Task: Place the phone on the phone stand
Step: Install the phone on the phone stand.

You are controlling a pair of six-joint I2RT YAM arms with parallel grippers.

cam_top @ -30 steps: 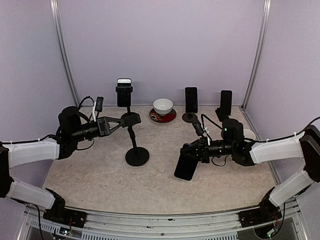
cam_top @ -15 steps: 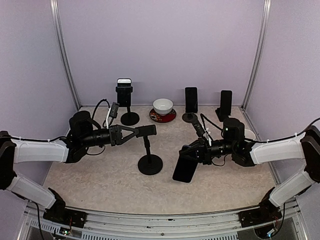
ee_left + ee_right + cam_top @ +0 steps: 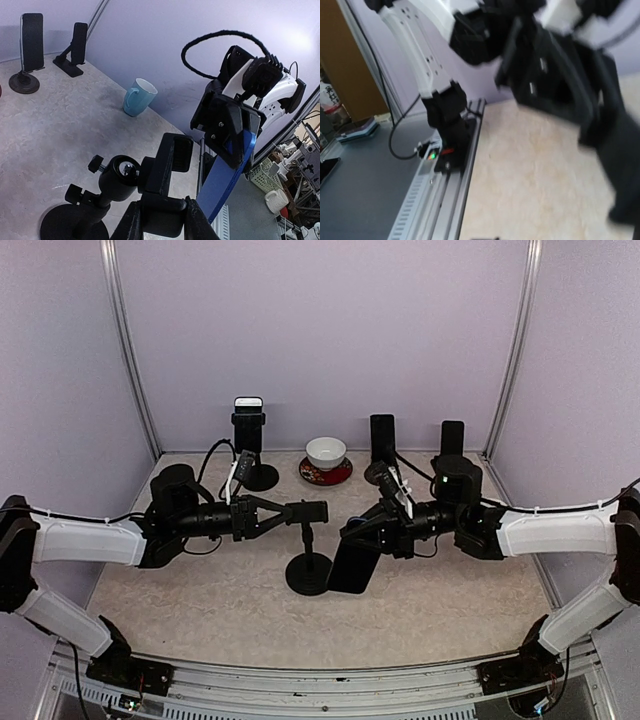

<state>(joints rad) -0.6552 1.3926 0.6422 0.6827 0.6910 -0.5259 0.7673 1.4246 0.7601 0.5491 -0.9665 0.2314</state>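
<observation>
Top external: R gripper pinches phone by its upper end, mid-air just beside phone stand; L gripper clamps stand's top. Phone's rigid, slick, prob. fragile, so you'd best grip its side edges.

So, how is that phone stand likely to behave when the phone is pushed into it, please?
Probably tippy: the phone stand has a thin post on a small round base. Its ball joint may swivel under pressure. The left gripper holding its cradle should steady it.
</observation>
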